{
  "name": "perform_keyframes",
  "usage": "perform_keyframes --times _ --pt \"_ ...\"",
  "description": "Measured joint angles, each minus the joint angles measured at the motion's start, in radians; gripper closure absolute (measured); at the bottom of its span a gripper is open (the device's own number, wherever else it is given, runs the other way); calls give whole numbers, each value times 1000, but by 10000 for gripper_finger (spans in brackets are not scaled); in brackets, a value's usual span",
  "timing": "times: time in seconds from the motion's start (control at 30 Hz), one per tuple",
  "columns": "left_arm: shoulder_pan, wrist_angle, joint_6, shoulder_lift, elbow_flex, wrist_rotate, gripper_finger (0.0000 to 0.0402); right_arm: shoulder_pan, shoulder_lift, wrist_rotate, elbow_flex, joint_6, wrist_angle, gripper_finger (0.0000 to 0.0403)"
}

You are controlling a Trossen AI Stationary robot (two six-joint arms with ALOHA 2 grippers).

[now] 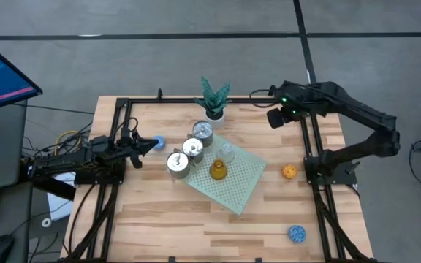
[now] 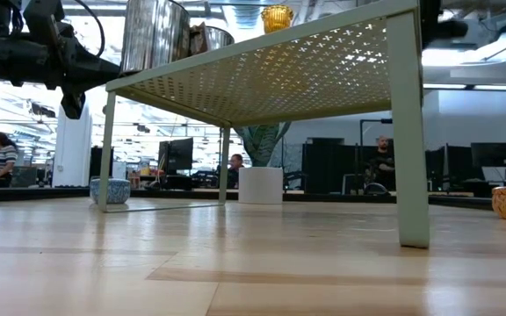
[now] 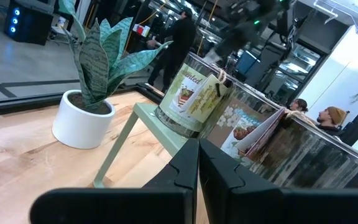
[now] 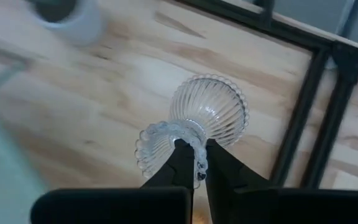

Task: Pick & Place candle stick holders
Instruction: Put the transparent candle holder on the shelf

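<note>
2 dark jointed arms [image 1: 357,117] (black cabling)

Three silver holders [image 1: 188,150] and amber one [image 1: 218,170] on raised stand, clear ribbed holder [image 4: 197,127] lifted

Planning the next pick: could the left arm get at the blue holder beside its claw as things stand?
Probably yes. The blue holder sits on bare table right by the shut left claw, nothing between them; the silver holders stand farther off on the raised green stand. The claw would have to open first.

three silver holders [image 1: 191,150] (two blue [image 1: 297,234])
</note>
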Motion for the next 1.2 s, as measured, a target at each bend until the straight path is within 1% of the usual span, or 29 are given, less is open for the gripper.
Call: perform_keyframes --times 0.13,0.23,0.37,0.5,0.67,0.77,0.87,1.2 --pt "0 0 0 0 0 0 390 159 2 -5 115 96 -27 399" --pt "0 0 0 0 0 0 390 294 7 -6 168 187 -13 399" --pt "0 0 0 0 0 0 390 473 6 0 179 327 48 399" --pt "0 0 0 0 0 0 390 645 64 0 178 452 121 402" --pt "0 7 0 5 0 0 390 782 176 -15 178 547 235 402" --pt "0 10 0 6 0 0 390 818 248 -32 182 567 352 402" --pt "0 14 0 6 0 0 390 829 323 -39 223 570 399 403" --pt "0 16 0 7 0 0 390 749 539 -74 491 495 343 402"
